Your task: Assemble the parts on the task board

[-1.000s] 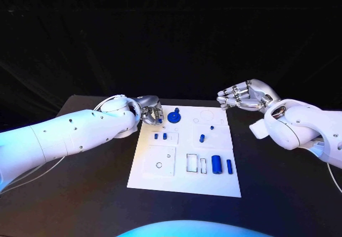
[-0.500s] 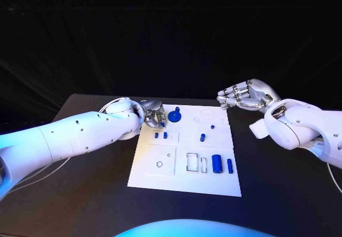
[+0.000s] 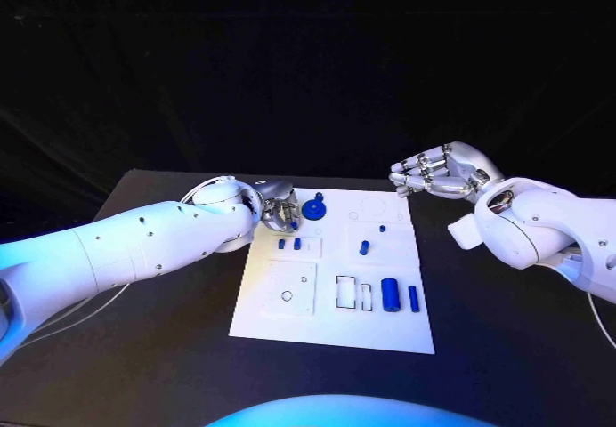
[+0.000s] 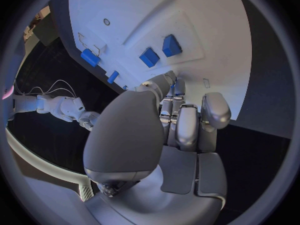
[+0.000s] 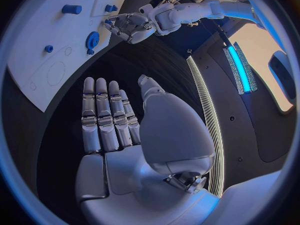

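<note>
The white task board [image 3: 331,311] lies mid-table. A blue gear-like disc [image 3: 314,211] with a blue peg [image 3: 319,197] behind it sits near the board's far edge. My left hand [image 3: 273,207] hovers over the far-left corner beside the disc, fingers curled in against the thumb [image 4: 156,87]. A blue speck shows at its fingertips; whether it is held is hidden. Two small blue parts [image 3: 289,243] lie just in front of that hand. My right hand [image 3: 441,174] floats off the far-right corner, fingers [image 5: 103,110] partly curled, holding nothing.
More blue parts lie on the board: a short one [image 3: 365,248], a tiny one [image 3: 381,229], a thick cylinder [image 3: 389,294] and a thin bar [image 3: 413,299] beside empty slots [image 3: 346,293]. Black table [image 3: 154,338] surrounds the board.
My left arm has shifted a little to the right, bringing the hand closer to the blue disc. The right hand has stayed where it was.
</note>
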